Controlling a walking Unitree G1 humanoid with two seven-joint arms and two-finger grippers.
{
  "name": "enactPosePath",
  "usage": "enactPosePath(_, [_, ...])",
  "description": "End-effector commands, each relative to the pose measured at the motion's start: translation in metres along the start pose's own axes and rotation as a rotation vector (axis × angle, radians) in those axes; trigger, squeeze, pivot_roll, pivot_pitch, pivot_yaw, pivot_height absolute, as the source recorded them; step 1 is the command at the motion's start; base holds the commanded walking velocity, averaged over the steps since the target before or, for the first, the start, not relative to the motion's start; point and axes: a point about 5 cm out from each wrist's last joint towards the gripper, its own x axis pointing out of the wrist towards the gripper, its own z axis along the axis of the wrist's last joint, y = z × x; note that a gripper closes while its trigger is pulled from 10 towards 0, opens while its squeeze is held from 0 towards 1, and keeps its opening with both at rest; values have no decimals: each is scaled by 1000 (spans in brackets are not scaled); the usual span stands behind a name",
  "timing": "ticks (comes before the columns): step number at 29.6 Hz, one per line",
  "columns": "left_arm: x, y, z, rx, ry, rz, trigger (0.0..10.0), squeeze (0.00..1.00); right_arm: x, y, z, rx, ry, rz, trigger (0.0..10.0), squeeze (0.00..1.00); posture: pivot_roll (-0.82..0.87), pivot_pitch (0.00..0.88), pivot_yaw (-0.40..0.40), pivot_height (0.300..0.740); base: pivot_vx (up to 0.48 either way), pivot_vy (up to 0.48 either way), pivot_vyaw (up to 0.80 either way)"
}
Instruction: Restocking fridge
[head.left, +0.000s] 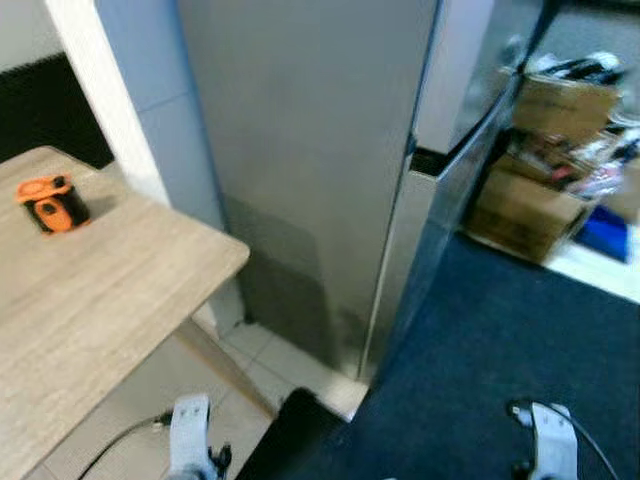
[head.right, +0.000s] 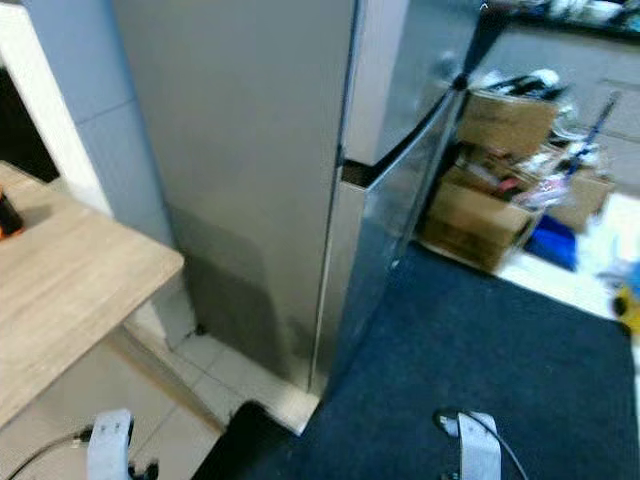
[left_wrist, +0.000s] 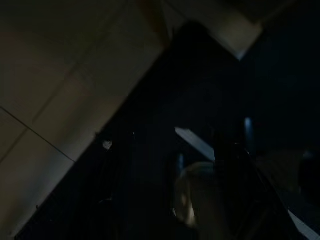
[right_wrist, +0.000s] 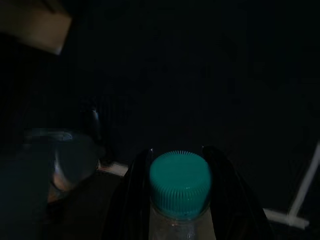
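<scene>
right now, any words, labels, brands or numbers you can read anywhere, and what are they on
None can be read.
Cardboard boxes beside the fridge: any print is too blurred.
Orange object on the wooden table: no lettering can be made out.
Bottle with a green cap, between the right gripper fingers: no label in view.

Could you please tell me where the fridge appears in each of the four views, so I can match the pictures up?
Left eye view: the fridge fills the upper centre, its steel front angled away to the right.
Right eye view: the fridge stands further left, upper centre-left.
Left wrist view: too dark to make it out.
Right wrist view: too dark to make it out.
Shared landmark: the wooden table corner beside the fridge.
</scene>
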Motion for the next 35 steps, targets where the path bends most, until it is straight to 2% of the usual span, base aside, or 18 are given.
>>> enactPosePath(1, [-1,-3,-9,-33,34,-12,10000,0,1,3,4,-25,-7,4,10000,0,9,0,-24,740,0,-274,0])
enactPosePath(11, [-2,-2,-14,-53,53,-9,10000,0,1,2,9,-36,-12,-3,10000,0,-1,0,-26,740,0,-416,0])
enactPosePath(19, [-1,-10,-14,-64,57,-21,10000,0,2,5,14,-84,-19,23,10000,0,-10,0,-33,740,0,-451,0])
enactPosePath(31, [0,-14,-15,-60,66,-26,10000,0,2,8,16,-106,-20,31,10000,0,-6,0,-29,740,0,-450,0])
enactPosePath(35, [1,-14,-13,-51,67,-26,10000,0,2,10,14,-112,-15,35,10000,0,-3,0,-26,740,0,-441,683])
